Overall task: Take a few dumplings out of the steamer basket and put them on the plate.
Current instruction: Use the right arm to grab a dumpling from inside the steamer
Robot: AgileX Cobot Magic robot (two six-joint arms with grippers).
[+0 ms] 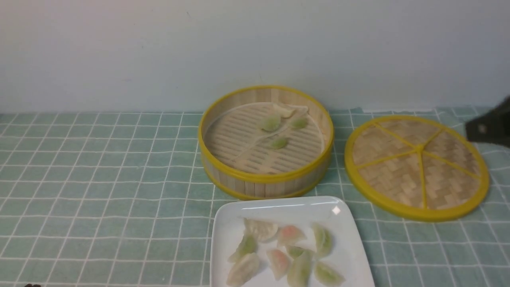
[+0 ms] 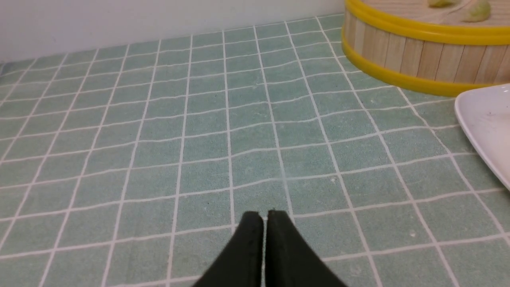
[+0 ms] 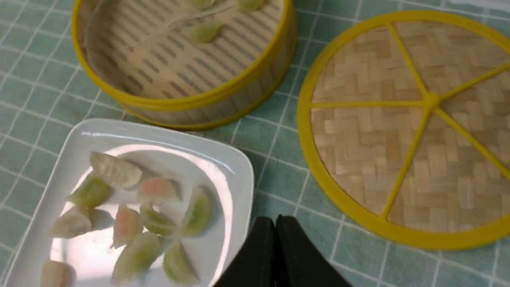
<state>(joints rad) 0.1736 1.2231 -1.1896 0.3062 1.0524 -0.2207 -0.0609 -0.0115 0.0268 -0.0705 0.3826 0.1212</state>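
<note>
The steamer basket (image 1: pixel 263 177) stands at mid table and holds three green dumplings (image 1: pixel 280 142) and a whitish one at its far wall. The white plate (image 1: pixel 287 207) lies just in front of it with several dumplings (image 1: pixel 291 235), green, pink and whitish. My left gripper (image 2: pixel 265 213) is shut and empty, low over the cloth, left of the basket (image 2: pixel 418 59) and the plate (image 2: pixel 486 119). My right gripper (image 3: pixel 275 218) is shut and empty, above the cloth beside the plate's (image 3: pixel 235 167) corner. The basket (image 3: pixel 191 101) lies beyond it.
The flat woven yellow-rimmed lid (image 1: pixel 416 167) lies right of the basket, also in the right wrist view (image 3: pixel 418 119). A dark part of my right arm (image 1: pixel 488 125) shows at the right edge. A green checked cloth (image 1: pixel 99 179) covers the table; a pale wall stands behind.
</note>
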